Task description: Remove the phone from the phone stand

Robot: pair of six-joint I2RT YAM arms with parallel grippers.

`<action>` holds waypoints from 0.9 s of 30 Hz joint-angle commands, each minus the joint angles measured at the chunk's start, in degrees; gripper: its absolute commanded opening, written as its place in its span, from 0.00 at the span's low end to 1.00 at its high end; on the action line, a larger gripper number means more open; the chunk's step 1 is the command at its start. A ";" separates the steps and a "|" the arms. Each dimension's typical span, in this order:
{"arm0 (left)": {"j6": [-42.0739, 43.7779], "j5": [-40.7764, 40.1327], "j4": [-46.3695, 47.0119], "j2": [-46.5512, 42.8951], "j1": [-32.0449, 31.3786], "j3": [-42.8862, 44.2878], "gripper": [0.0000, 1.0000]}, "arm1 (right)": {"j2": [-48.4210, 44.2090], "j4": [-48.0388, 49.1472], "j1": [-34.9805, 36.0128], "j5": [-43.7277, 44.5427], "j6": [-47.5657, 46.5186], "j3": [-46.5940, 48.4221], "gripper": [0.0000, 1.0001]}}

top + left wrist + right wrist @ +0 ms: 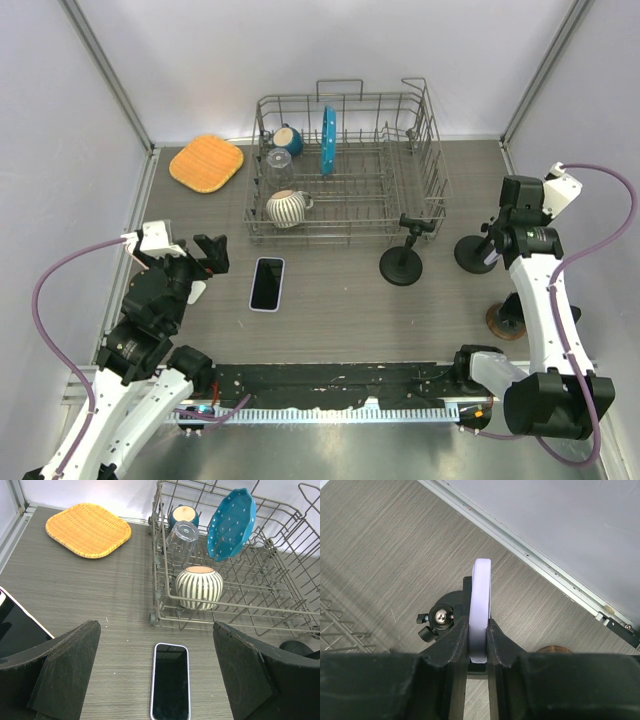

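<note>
A phone in a lavender case stands edge-on in the right phone stand. My right gripper is shut on it, one finger pressed against each face. From above, that gripper sits over the stand's black base at the right of the table. A second phone lies flat, screen up, on the table in front of the rack; it also shows in the left wrist view. My left gripper hovers open to the left of it, holding nothing.
An empty black stand stands in front of the wire dish rack, which holds a striped mug, a glass, a teal cup and a blue plate. An orange mat lies back left. A brown coaster lies beside the right arm.
</note>
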 commanded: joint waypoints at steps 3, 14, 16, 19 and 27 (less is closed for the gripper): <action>-0.13 0.74 2.35 0.24 -0.11 -0.06 1.00 | -4.89 0.57 -0.17 2.40 -0.41 1.36 0.04; -0.05 1.09 2.44 1.03 -0.11 -0.15 1.00 | -10.95 -2.95 -0.17 -2.25 -4.89 5.05 0.01; 0.13 1.09 2.44 1.21 -0.11 -0.15 1.00 | -12.19 -3.30 -0.08 -5.05 -6.56 5.40 0.01; 0.31 1.00 2.61 1.38 -0.11 -0.24 1.00 | -14.82 -3.39 0.79 -10.14 -8.84 5.58 0.01; 0.83 0.92 2.70 2.17 -0.11 -0.41 1.00 | -21.59 -5.05 8.08 -20.08 -16.49 7.24 0.01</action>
